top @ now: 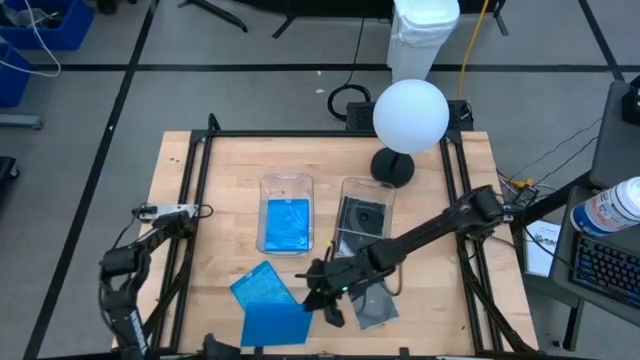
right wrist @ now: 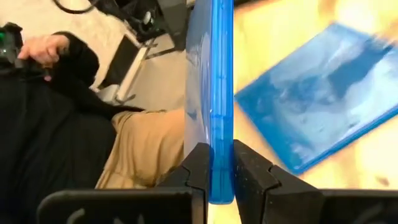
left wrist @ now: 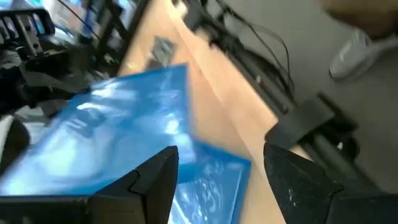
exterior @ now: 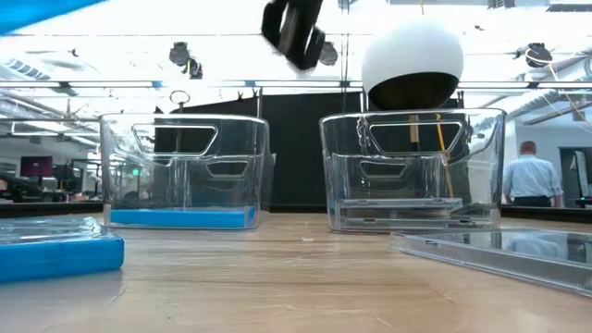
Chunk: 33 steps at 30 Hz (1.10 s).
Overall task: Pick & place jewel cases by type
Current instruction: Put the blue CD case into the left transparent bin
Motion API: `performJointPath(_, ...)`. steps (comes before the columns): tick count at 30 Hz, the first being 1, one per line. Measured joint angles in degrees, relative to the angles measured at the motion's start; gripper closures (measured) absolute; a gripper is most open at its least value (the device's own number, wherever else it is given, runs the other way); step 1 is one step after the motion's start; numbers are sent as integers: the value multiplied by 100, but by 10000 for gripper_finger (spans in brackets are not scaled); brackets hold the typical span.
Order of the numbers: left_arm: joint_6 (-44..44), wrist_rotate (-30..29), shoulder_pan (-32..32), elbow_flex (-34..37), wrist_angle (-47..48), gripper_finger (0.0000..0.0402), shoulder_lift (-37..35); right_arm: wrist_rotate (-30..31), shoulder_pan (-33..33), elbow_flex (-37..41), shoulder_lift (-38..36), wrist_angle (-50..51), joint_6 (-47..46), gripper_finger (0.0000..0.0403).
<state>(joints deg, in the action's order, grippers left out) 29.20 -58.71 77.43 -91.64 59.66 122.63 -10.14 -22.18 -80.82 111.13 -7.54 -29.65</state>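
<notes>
In the right wrist view we see the right gripper clamped on a blue jewel case, its two dark fingers pressing both flat faces of the case near one edge. We look at that case edge-on, so its thin side runs straight away from the fingers. From above, the same gripper sits at the near edge of the table, and the held case shows as a blue square just left of it, reaching to the table's front edge.

Just beyond it a second blue case lies flat on the wood, turned so its corners point diagonally. To the right of the gripper a clear grey case lies flat as well, partly under the arm.

The left gripper waits over the table's front edge, close beside the blue cases; in its own wrist view its fingers stand partly open with a blue case just beyond them.

Farther back stand two clear bins. The left bin has a blue case lying flat on its floor, long side running front to back. The right bin holds a dark grey case showing a round disc.

We can read no label or writing on any case.
</notes>
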Motion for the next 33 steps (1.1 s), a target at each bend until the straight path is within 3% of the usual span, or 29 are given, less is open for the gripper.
performJointPath(6, 586, -235, 98, 114, 343, 163, -9, 801, 174, -29, -1242, 1241, 788, 368)
performJointPath(10, 242, -139, -43, 205, 536, 163, -20, 1332, 621, -279, -2044, 2365, 1216, 368)
performJointPath(13, -62, 69, -164, 220, 751, 163, -22, 1322, 1010, -355, -2435, 2819, 1287, 368)
performJointPath(17, 356, 228, -277, 224, 1533, 163, -22, 982, 1556, -382, -2633, 3395, 1435, 368)
performJointPath(21, 1658, 227, -372, 219, 2450, 163, -224, 722, 1901, -378, -2579, 3692, 1597, 368)
performJointPath(27, 3841, 35, -483, 218, 3077, 163, -361, 1003, 1807, -378, -2404, 3461, 1976, 367)
performJointPath(33, 5709, -1373, -585, 272, 3048, 163, -511, 1643, 981, -374, -2410, 2585, 3158, 369)
